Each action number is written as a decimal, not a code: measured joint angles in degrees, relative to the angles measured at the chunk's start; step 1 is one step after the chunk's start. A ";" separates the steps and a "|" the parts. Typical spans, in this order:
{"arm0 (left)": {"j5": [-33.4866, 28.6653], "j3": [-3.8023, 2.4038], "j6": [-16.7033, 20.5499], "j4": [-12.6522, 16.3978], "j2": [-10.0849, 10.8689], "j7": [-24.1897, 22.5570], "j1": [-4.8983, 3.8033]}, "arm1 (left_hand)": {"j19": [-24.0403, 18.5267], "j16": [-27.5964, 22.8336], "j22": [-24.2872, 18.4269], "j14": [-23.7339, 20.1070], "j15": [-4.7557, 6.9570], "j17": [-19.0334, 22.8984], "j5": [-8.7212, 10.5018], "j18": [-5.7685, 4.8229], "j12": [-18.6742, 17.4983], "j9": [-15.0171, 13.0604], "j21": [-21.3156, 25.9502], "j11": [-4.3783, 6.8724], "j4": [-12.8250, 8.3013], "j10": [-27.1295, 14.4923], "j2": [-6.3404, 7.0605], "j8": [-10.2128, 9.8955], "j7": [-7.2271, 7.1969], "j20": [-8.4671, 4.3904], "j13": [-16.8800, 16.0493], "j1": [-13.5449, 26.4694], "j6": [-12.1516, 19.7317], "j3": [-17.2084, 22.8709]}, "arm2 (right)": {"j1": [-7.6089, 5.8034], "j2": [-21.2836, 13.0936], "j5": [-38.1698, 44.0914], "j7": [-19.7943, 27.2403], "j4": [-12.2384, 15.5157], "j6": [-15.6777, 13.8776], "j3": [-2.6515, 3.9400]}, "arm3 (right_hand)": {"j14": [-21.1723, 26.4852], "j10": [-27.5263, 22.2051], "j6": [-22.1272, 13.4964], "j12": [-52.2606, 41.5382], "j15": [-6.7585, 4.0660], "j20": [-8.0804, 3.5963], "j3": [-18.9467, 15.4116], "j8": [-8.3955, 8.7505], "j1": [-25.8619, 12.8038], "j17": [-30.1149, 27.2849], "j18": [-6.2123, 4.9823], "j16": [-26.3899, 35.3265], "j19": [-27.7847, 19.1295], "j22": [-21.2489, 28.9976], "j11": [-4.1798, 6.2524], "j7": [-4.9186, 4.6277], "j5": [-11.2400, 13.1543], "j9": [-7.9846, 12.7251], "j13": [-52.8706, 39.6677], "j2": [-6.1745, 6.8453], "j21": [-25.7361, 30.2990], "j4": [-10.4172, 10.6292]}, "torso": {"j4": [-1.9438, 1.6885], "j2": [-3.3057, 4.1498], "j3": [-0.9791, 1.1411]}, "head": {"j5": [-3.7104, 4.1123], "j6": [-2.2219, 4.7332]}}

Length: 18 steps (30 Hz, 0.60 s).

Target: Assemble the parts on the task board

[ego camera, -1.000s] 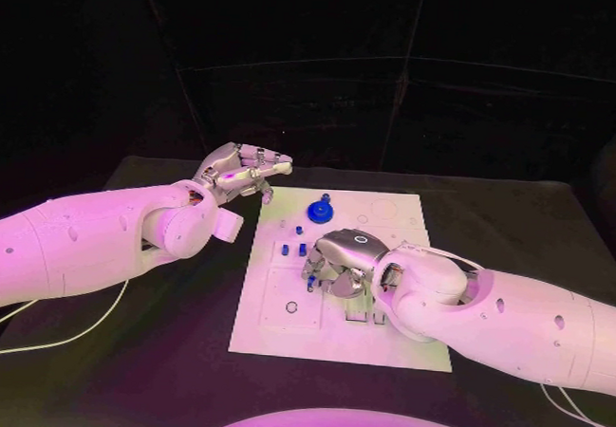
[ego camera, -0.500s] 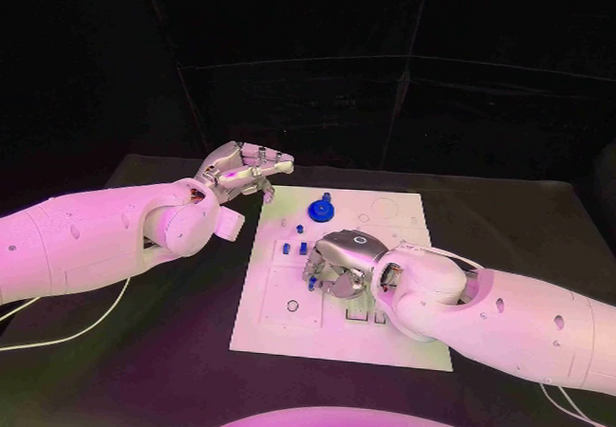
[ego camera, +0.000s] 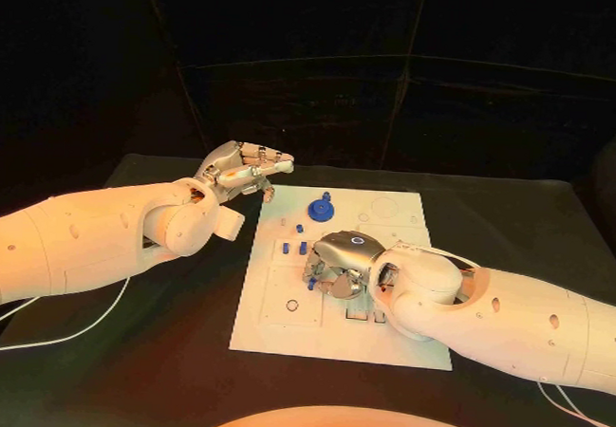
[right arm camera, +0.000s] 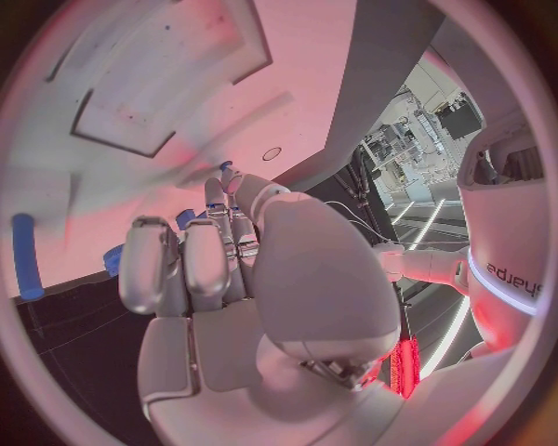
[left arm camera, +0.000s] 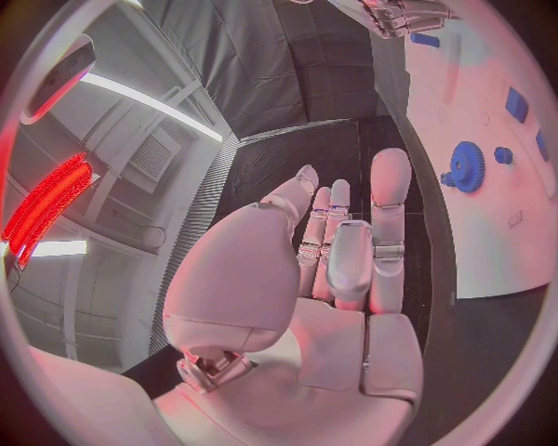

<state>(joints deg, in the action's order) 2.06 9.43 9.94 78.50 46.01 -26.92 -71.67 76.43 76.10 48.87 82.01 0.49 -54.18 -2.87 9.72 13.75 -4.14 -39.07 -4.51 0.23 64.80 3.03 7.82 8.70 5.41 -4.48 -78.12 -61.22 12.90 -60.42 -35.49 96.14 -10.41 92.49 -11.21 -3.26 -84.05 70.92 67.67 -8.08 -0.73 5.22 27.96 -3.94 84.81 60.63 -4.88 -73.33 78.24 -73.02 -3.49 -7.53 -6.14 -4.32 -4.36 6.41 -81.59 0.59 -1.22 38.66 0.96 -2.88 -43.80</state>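
Note:
The white task board [ego camera: 399, 336] lies in the middle of the table. A blue gear [ego camera: 319, 210] stands near its far edge, also seen in the left wrist view [left arm camera: 468, 167]. Small blue parts [ego camera: 294, 251] sit in the board's left middle. My right hand [ego camera: 342, 263] is bent down over the board's centre. A small blue part [right arm camera: 227, 168] shows pinched between its thumb and a fingertip, and in the head view it lies at the fingers' left [ego camera: 310, 282]. My left hand [ego camera: 247, 173] hovers off the board's far left corner, fingers loosely out, holding nothing.
A blue peg [right arm camera: 23, 256] lies on the board beside my right hand. Rectangular slots [ego camera: 364, 316] are cut in the board just in front of that hand. A white cable [ego camera: 57, 334] runs over the black table on the left.
My right hand has settled a touch lower over the board's centre. The left hand stays where it was.

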 measured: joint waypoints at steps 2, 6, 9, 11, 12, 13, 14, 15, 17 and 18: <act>0.00 0.00 -0.01 0.01 0.00 0.01 0.00 | 0.00 0.00 0.00 0.00 0.00 0.00 0.00 0.00 0.00 0.00 0.00 0.00 0.00 0.00 0.00 0.00 0.00 0.00 0.00 0.00 0.00 0.00 | 0.00 0.02 0.19 -0.11 0.08 0.13 0.00 | 0.00 0.00 -0.01 0.00 0.00 0.00 0.00 0.00 0.00 0.00 0.00 0.00 0.00 0.00 0.00 0.01 0.00 0.00 0.00 0.00 0.00 0.00 | 0.00 0.00 0.00 | 0.00 -0.01; 0.00 0.00 -0.03 0.01 0.01 0.04 0.00 | 0.00 0.00 0.00 0.00 0.00 0.00 0.00 0.00 0.00 0.00 0.00 0.00 0.00 0.00 0.00 0.00 0.00 0.00 0.00 0.00 0.00 0.00 | -0.02 0.08 0.57 -0.32 0.18 0.42 -0.10 | 0.00 0.00 -0.04 0.00 0.00 0.00 0.00 0.00 -0.23 0.00 0.00 0.00 0.00 0.00 0.00 0.04 0.00 0.00 0.00 0.24 0.00 0.00 | 0.00 0.00 0.01 | 0.00 -0.09; 0.00 0.00 -0.05 0.00 0.04 0.06 0.00 | 0.00 0.00 0.00 0.00 0.00 0.00 0.00 0.00 0.00 -0.01 0.00 0.00 0.00 0.00 0.00 0.00 0.00 0.00 0.00 0.00 0.00 0.00 | -0.03 0.11 0.86 -0.46 0.27 0.59 -0.12 | 0.00 0.00 -0.06 0.00 0.00 0.00 0.00 0.00 -0.23 -0.09 0.00 0.00 0.00 0.01 0.00 0.05 0.00 0.01 0.00 0.24 0.00 0.00 | 0.00 0.01 0.01 | -0.01 -0.10; 0.00 0.00 -0.05 -0.01 0.04 0.07 0.00 | 0.00 0.00 0.00 0.00 0.00 0.00 0.00 0.00 0.00 -0.01 0.00 0.00 0.00 0.00 0.00 0.00 0.00 0.00 0.00 0.00 0.00 0.00 | -0.03 0.13 0.98 -0.52 0.29 0.66 -0.12 | 0.00 0.00 -0.09 0.06 0.00 0.00 0.00 0.00 -0.23 -0.09 0.00 0.00 0.00 0.00 0.00 0.03 0.00 0.02 0.00 0.24 0.00 0.00 | 0.00 0.01 0.01 | -0.03 -0.11; 0.00 0.00 -0.06 -0.01 0.04 0.08 0.00 | 0.00 0.00 0.00 0.00 0.00 0.00 0.00 0.00 0.00 -0.01 0.00 0.00 0.00 0.00 0.00 0.00 0.00 0.00 0.00 0.00 0.00 0.00 | -0.03 0.15 1.06 -0.54 0.31 0.69 -0.12 | 0.00 0.00 -0.28 0.25 0.00 0.00 0.00 0.00 -0.24 -0.16 0.00 0.00 0.00 0.01 0.00 -0.15 0.00 0.02 0.00 0.23 0.00 0.00 | 0.00 0.01 0.01 | -0.03 -0.11; 0.00 0.00 -0.06 -0.01 0.05 0.08 0.00 | 0.00 0.00 0.00 0.00 0.00 0.00 0.00 0.00 0.00 -0.01 0.00 0.00 0.00 0.00 0.00 0.00 0.00 0.00 -0.01 0.00 0.00 0.00 | -0.04 0.16 1.12 -0.56 0.31 0.73 -0.13 | 0.00 -0.02 -0.28 0.33 0.00 0.00 0.00 0.00 -0.58 -0.29 0.00 0.00 0.00 0.05 -0.02 -0.14 0.00 0.03 0.00 0.37 0.00 0.00 | 0.00 0.01 0.01 | -0.03 -0.11; 0.00 0.00 -0.07 -0.01 0.05 0.09 0.00 | 0.00 0.00 0.00 0.00 0.00 0.00 0.00 0.00 0.00 -0.01 0.00 0.00 -0.09 0.00 0.00 0.00 0.13 0.00 0.01 0.00 0.13 0.09 | -0.04 0.19 1.19 -0.58 0.33 0.76 -0.15 | 0.00 -0.33 -0.60 0.58 0.00 0.00 -0.13 0.00 -1.02 -0.48 0.00 0.00 0.00 0.15 -0.33 -0.45 0.00 0.03 -0.04 0.47 0.00 -0.13 | 0.00 0.01 0.01 | -0.03 -0.11; 0.00 0.00 -0.08 -0.01 0.06 0.10 0.00 | 0.00 0.00 0.01 0.00 0.00 0.00 0.00 0.00 0.00 -0.01 0.00 0.00 -0.16 0.00 0.00 0.00 0.20 0.00 0.05 0.00 0.20 0.16 | -0.04 0.22 1.24 -0.58 0.34 0.78 -0.17 | 0.00 -0.75 -0.91 0.92 0.00 0.00 -0.24 0.00 -1.60 -0.64 0.00 0.12 0.00 0.29 -0.73 -0.77 0.00 0.07 -0.01 0.49 0.00 -0.25 | 0.00 0.02 0.01 | -0.03 -0.12; 0.00 0.00 -0.09 -0.01 0.06 0.11 0.00 | 0.00 0.00 0.01 0.00 0.00 0.00 0.00 0.00 0.00 -0.01 0.00 0.00 -0.16 0.00 0.00 0.00 0.21 0.00 0.05 0.00 0.20 0.16 | -0.04 0.28 1.33 -0.60 0.34 0.84 -0.26 | 0.09 -2.32 -2.35 1.79 0.39 0.55 -0.58 0.18 -2.76 -1.36 0.00 0.68 -0.55 1.04 -1.03 -1.21 -0.20 0.27 0.25 1.16 0.39 0.09 | 0.00 0.02 0.01 | -0.01 -0.12; 0.00 0.00 -0.10 -0.01 0.07 0.12 0.00 | 0.00 0.00 0.01 0.00 0.00 0.00 0.00 0.00 0.00 -0.01 0.00 0.00 -0.16 0.00 0.00 0.00 0.20 0.00 0.05 0.00 0.20 0.16 | -0.03 0.29 1.37 -0.61 0.32 0.88 -0.32 | -0.01 -3.23 -3.31 2.35 0.66 0.91 -1.04 0.32 -3.40 -1.96 0.00 1.05 -0.91 1.67 -1.32 -1.47 -0.23 0.43 0.45 1.66 0.82 0.23 | 0.00 0.02 0.01 | -0.01 -0.12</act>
<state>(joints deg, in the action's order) 2.06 9.43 9.84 78.49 46.07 -26.80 -71.67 76.43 76.10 48.88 82.01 0.49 -54.18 -2.87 9.72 13.75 -4.14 -39.07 -4.51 0.07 64.80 3.02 7.82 8.91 5.42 -4.43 -78.12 -61.01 13.06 -60.45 -35.20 97.51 -11.02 92.81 -10.34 -3.58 -84.06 67.69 64.36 -5.74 -0.07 6.13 26.92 -3.62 81.41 58.68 -4.87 -72.28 77.33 -71.34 -4.82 -9.00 -6.37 -3.89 -3.91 8.07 -80.78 0.82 -1.22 38.68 0.97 -2.89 -43.92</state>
